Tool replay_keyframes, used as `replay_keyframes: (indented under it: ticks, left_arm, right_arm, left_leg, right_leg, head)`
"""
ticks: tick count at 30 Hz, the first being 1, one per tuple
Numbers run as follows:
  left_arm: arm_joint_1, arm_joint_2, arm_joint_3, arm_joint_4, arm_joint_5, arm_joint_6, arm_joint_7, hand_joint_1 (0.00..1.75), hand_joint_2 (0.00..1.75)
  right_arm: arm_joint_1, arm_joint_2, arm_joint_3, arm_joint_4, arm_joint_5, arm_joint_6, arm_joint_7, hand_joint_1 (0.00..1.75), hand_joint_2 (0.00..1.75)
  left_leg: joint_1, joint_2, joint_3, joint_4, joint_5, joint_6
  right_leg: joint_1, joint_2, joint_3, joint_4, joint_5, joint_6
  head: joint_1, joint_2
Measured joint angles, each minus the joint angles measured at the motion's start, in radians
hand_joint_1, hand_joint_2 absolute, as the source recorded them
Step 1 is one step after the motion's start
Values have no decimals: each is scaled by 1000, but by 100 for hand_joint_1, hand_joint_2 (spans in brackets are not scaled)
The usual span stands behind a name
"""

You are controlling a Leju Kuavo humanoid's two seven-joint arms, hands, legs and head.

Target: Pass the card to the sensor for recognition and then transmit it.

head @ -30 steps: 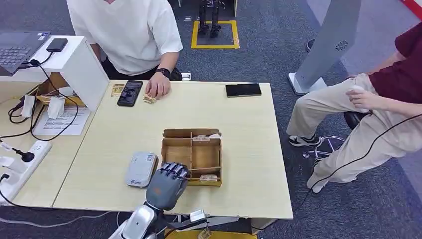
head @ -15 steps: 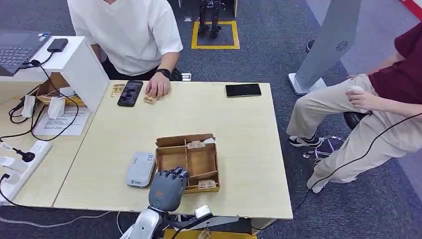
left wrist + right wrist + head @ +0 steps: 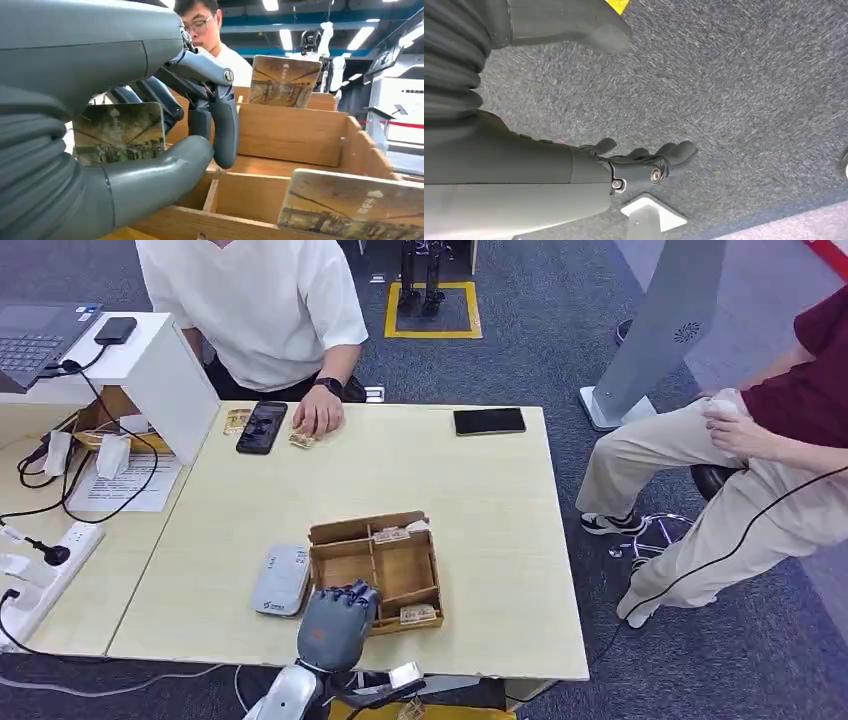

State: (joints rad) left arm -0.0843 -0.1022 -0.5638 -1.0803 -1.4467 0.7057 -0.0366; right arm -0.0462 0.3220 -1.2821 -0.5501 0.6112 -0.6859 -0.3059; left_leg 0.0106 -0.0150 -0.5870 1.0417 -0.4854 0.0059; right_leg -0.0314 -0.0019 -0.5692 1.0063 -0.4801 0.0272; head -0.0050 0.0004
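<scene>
Wooden box [image 3: 374,561]; left hand [image 3: 335,622] pinches card [image 3: 120,132].

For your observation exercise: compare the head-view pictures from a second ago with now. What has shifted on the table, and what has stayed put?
The brown wooden divided box has slid and turned toward the grey card reader, dragged as the left hand pulled back toward the robot. That hand holds a picture card between thumb and fingers. The reader, the two black phones and the person's hand stayed put.
</scene>
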Motion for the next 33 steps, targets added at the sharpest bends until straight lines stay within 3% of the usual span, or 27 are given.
replay_keyframes:
  ticks: [2, 6, 11, 16, 18, 28, 29, 30, 31, 33]
  left_arm:
    - [23, -5, 10, -29, 31, 0, -44, 175, 175]
    - [74, -53, 87, -105, 111, 0, -219, 175, 175]
    - [97, -87, 160, -154, 133, 0, -261, 175, 175]
    - [122, -157, 272, -192, 264, -1, -533, 175, 175]
    - [130, -165, 314, -197, 312, -1, -589, 175, 175]
    - [141, -173, 371, -200, 388, -1, -632, 175, 175]
    - [142, -173, 373, -200, 388, -1, -633, 157, 175]
    - [142, -173, 375, -200, 388, -1, -634, 54, 175]
    - [142, -174, 377, -200, 390, -1, -634, 0, 175]
    - [143, -174, 380, -200, 393, -1, -633, 0, 175]
  right_arm:
    - [0, 0, 0, 0, -4, 1, 0, 0, 175]
    - [-1, 0, 0, 1, -14, -2, 0, 0, 175]
    - [-1, 0, 0, 2, -17, -2, -3, 0, 175]
    - [-3, 0, -2, 6, -24, -2, -19, 0, 175]
    - [-3, 0, -8, 8, -21, -3, -26, 0, 175]
    - [-12, 0, -40, 22, -18, -3, -55, 0, 175]
    - [-13, 0, -42, 24, -19, -3, -55, 0, 175]
    - [-14, 0, -43, 25, -19, -3, -55, 0, 175]
    - [-15, 0, -45, 26, -20, -3, -55, 0, 175]
    - [-17, 0, -47, 27, -23, -3, -57, 0, 175]
  left_leg:
    - [0, 0, 0, 0, 0, 0]
    - [0, 0, -1, 0, 0, 0]
    - [0, 0, -1, 0, 0, 0]
    - [0, 0, 0, 0, 0, 0]
    - [0, 0, 0, 0, 0, 0]
    - [0, 0, -1, 0, 0, 0]
    - [0, 0, 0, 0, 0, 0]
    - [0, 0, -1, 0, 0, 0]
    - [0, 0, -1, 0, 0, 0]
    - [0, 0, 0, 0, 0, 0]
  right_leg:
    - [0, 0, 0, 0, 0, 0]
    - [0, 0, -1, 0, 0, 0]
    - [0, 0, -1, 0, 0, 0]
    - [0, 0, -1, 0, 0, 0]
    - [0, 0, -1, 0, 0, 0]
    - [0, 0, 0, 0, 0, 0]
    - [0, 0, 0, 0, 0, 0]
    - [0, 0, 0, 0, 0, 0]
    - [0, 0, 0, 0, 0, 0]
    - [0, 0, 0, 0, 0, 0]
  head:
    - [0, 0]
    - [0, 0]
    - [0, 0]
    - [2, 0]
    - [0, 0]
    - [-1, 0]
    - [-1, 0]
    - [-1, 0]
    - [-1, 0]
    - [0, 0]
